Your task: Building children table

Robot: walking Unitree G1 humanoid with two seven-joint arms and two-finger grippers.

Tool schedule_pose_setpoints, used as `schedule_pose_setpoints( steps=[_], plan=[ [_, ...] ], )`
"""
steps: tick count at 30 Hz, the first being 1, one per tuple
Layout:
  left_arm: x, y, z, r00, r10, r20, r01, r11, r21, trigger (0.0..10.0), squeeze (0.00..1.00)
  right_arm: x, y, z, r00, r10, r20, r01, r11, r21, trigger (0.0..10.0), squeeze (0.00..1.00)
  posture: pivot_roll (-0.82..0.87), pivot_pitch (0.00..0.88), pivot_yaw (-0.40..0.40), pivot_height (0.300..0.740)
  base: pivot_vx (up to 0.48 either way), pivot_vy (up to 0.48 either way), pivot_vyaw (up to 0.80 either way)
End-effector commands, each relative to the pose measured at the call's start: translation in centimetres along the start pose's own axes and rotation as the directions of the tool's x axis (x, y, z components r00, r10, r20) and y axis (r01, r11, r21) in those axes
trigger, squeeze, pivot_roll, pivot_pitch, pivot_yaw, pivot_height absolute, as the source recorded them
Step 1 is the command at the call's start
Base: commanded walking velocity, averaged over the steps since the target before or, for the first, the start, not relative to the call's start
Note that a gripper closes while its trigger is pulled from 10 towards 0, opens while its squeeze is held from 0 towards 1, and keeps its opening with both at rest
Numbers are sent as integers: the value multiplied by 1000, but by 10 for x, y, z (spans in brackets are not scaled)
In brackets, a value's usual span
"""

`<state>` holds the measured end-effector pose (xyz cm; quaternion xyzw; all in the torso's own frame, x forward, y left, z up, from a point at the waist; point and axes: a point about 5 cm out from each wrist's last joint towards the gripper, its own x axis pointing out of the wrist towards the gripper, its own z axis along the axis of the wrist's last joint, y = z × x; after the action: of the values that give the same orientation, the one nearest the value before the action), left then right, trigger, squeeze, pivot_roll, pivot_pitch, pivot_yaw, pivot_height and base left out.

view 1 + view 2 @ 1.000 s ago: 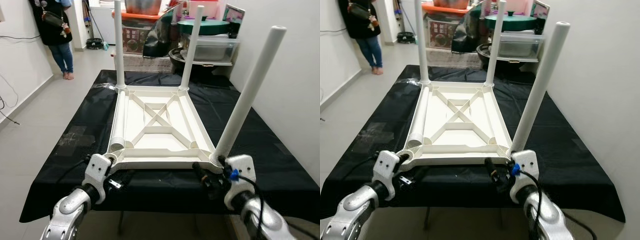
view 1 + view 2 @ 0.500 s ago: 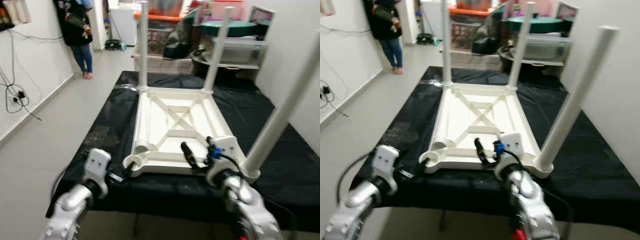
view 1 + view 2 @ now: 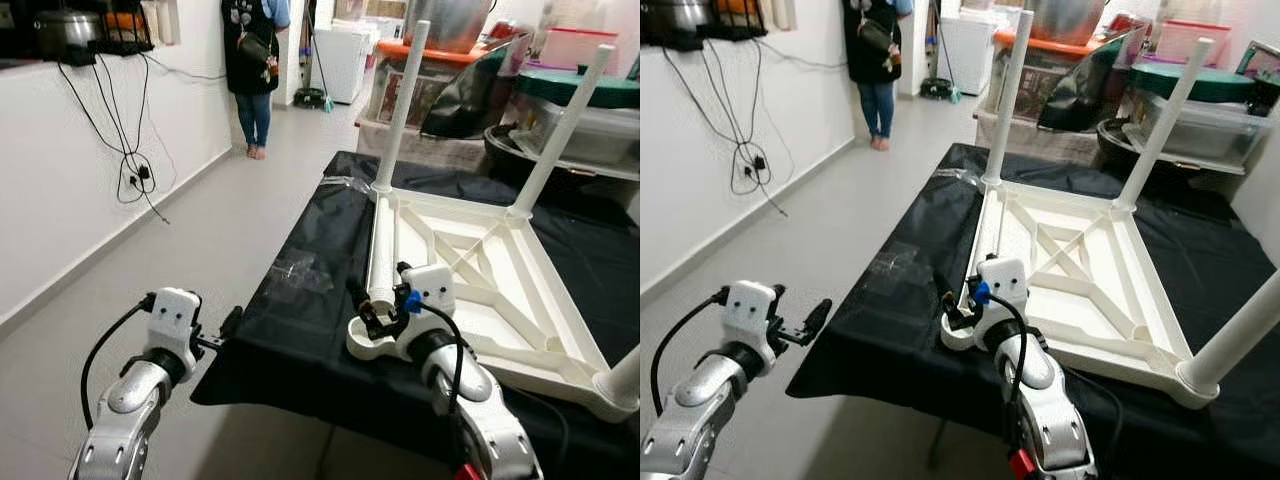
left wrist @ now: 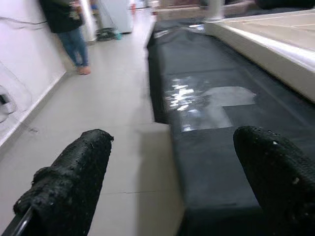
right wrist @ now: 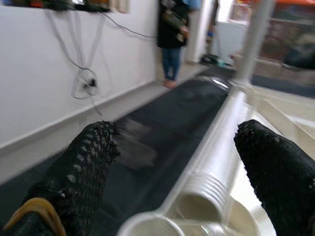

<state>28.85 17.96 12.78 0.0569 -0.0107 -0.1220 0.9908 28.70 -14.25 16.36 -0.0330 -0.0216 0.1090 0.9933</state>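
Observation:
The white children's table [image 3: 500,300] lies upside down on a black-covered table [image 3: 300,330]. Three white legs stand up from its corners: far left [image 3: 400,100], far right [image 3: 562,125] and near right [image 3: 625,375]. A loose leg [image 3: 381,250] lies along the left rail, its threaded end [image 5: 197,196] beside the empty near-left socket [image 3: 370,342]. My right gripper [image 3: 375,300] is open just above that end, one finger on each side. My left gripper [image 3: 228,325] is open in the air off the table's left edge, holding nothing [image 4: 172,147].
A person [image 3: 255,60] stands at the back left on the grey floor. Cables [image 3: 130,160] hang down the left wall. Storage boxes and pots [image 3: 560,90] crowd the space behind the table. A shiny tape patch [image 4: 197,98] sits on the black cover.
The view has swung left. My right gripper moved from the near-right corner to the near-left socket and the loose leg's end. My left gripper moved out past the table's left edge.

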Motion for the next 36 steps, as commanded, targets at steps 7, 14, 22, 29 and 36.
schedule_pose_setpoints(
  steps=[7, 14, 22, 29, 36],
  plan=[
    [8, -9, 5, 999, -18, 32, 19, 999, -25, 10000, 0, 2, -10, -2, 999, -52, 9, 53, 995, -89, 10000, 0, 58, 0, -64, 740, 0, 0, 0],
    [12, -9, 10, 998, -20, 63, 23, 998, -50, 10000, 0, 5, -16, 1, 999, -38, 23, 42, 985, -167, 10000, 0, 60, 0, -65, 740, 258, 0, 0],
    [12, -12, 12, 997, -33, 75, 37, 998, -51, 10000, 0, 12, -17, 5, 997, -66, 39, 72, 986, -147, 10000, 0, 67, 0, -69, 740, 293, 0, 400],
    [8, -20, 11, 995, -71, 74, 75, 996, -48, 10000, 0, 13, -18, 4, 998, -60, 29, 64, 984, -168, 10000, 0, 68, 0, -68, 740, 82, 0, 443],
    [7, -24, 5, 996, -81, 41, 83, 996, -40, 10000, 0, 9, -35, 14, 997, -30, 78, 50, 961, -271, 10000, 0, 65, 0, -69, 740, 0, 0, 132]
  ],
)
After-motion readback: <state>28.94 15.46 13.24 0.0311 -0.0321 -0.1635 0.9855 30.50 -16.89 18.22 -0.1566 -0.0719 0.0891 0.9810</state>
